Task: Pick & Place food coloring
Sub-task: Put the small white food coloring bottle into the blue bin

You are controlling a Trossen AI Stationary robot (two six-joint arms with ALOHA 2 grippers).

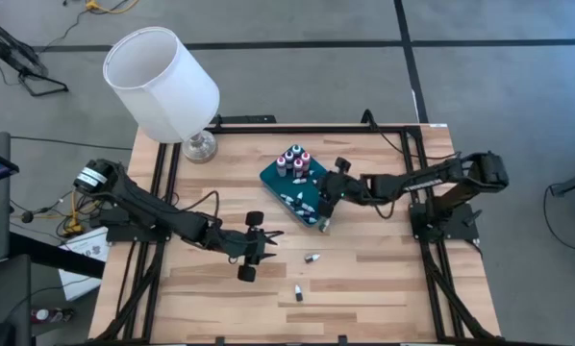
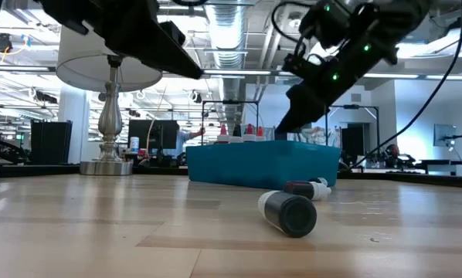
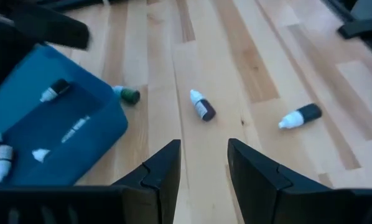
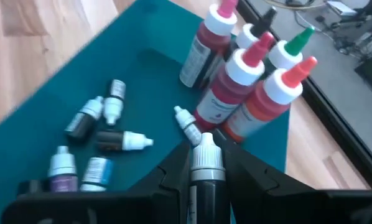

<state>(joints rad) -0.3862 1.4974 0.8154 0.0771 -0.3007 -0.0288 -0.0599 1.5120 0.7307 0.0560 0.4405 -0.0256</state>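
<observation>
The right gripper (image 4: 206,163) pinches a bottle (image 4: 204,171) over the tray (image 4: 61,81), while the left gripper (image 3: 203,163) waits with fingers spread.

A dark dropper bottle (image 2: 287,212) lies on the wooden table (image 2: 100,232), a second bottle (image 2: 308,188) behind it (white cap pointing right). Beyond stands the teal tray (image 2: 262,162); a silver-based lamp (image 2: 111,116) stands at left.

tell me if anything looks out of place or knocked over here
Two small bottles lie on their sides on the bare table, outside the teal tray; a third lies beside the tray's edge. Several more lie toppled inside the tray, while the taller bottles stand upright.
</observation>
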